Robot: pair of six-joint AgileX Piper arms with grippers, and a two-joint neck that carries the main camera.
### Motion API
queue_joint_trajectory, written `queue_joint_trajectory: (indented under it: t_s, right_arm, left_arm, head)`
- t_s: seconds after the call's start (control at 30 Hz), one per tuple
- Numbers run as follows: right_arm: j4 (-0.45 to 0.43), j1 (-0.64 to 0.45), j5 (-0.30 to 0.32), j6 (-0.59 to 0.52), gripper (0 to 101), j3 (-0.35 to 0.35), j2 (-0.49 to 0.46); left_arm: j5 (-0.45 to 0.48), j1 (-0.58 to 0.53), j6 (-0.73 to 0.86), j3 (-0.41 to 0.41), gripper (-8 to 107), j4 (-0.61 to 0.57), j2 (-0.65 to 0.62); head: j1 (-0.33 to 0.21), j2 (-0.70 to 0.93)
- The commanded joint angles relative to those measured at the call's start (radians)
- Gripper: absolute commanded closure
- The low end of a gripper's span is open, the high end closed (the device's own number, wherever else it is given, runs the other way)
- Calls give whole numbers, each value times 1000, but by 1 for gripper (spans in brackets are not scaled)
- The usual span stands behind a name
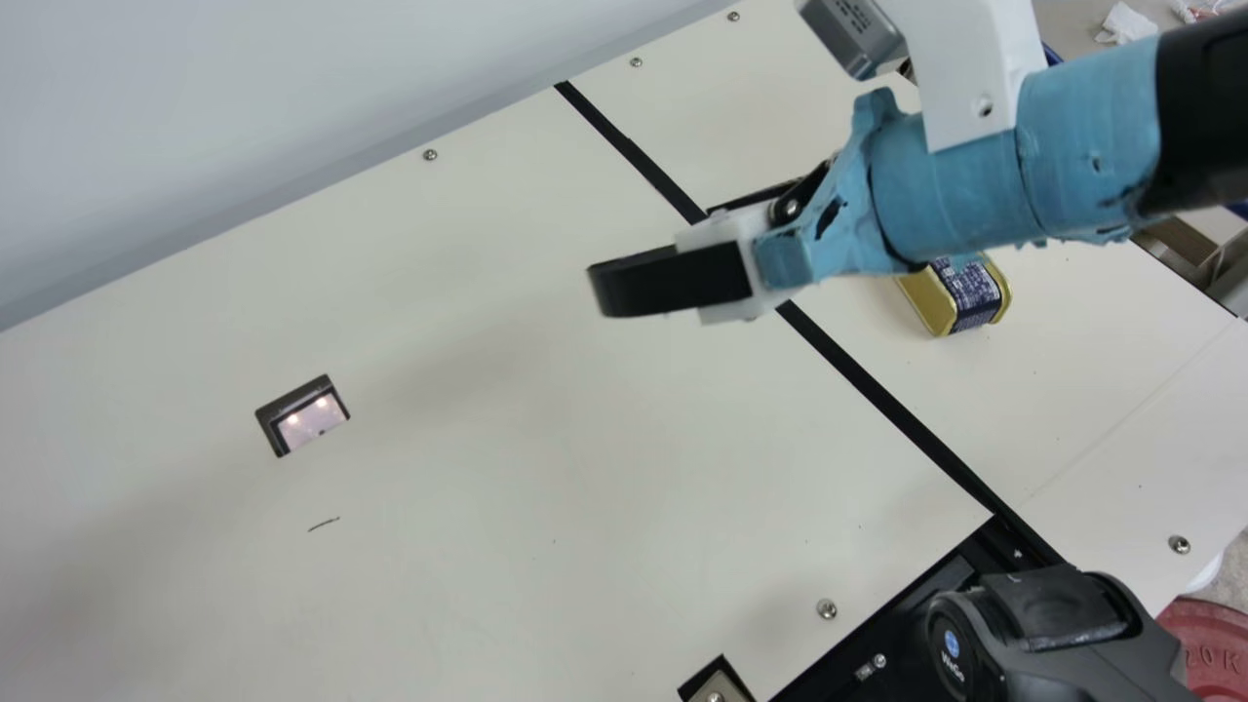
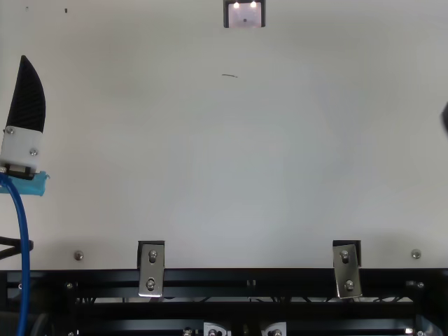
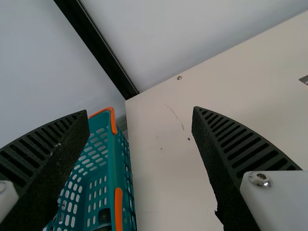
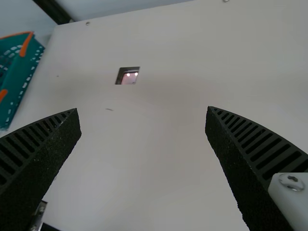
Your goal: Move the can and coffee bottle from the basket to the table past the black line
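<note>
Over the table [image 1: 468, 439], left gripper [image 2: 26, 98] gapes wide; right gripper [image 1: 652, 246] likewise.

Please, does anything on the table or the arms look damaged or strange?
The blue wrapping on my right arm looks ragged at its edges, and a thin dark mark, like a scratch or pen line, shows on the table.

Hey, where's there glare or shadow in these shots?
Main view: two bright glints on the small pinkish panel, soft shadows across the table; top view and right wrist view: the same paired glints; left wrist view: shine on a screw head.
</note>
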Motion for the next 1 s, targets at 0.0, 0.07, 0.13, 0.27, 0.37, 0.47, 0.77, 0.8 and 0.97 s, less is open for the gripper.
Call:
queue_joint_trajectory:
  t_s: [0.0, 0.07, 0.13, 0.27, 0.37, 0.47, 0.77, 0.8, 0.97]
  right_arm:
    - [-7, 95, -1, 113, 0, -7, -53]
    - [-18, 155, -1, 186, 0, -14, -93]
    - [-40, 224, -1, 267, 0, -24, -134]
    - [-121, 373, -1, 452, 0, -46, -219]
    - [-120, 339, 3, 391, 0, -53, -223]
    - [-168, 413, 11, 492, 0, -59, -262]
    - [-180, 440, 2, 547, 0, -59, -265]
    - [-180, 440, 2, 547, 0, -59, -265]
    - [-180, 440, 2, 547, 0, -59, -265]
  left_arm:
    - [0, 0, 0, 0, 9, 0, 0]
    - [0, 0, 0, 0, 9, 0, 0]
    - [0, 0, 0, 0, 9, 0, 0]
    - [0, 0, 0, 0, 9, 0, 0]
    - [0, 0, 0, 0, 9, 0, 0]
    - [0, 0, 0, 0, 9, 0, 0]
    - [0, 0, 0, 0, 9, 0, 0]
    - [0, 0, 0, 0, 9, 0, 0]
    - [0, 0, 0, 0, 9, 0, 0]
  head:
    - [-6, -25]
    - [-6, -25]
    - [-6, -25]
    - [-6, -25]
    - [-6, -25]
    - [-6, -25]
    - [-6, -25]
    - [-6, -25]
    - [-6, -25]
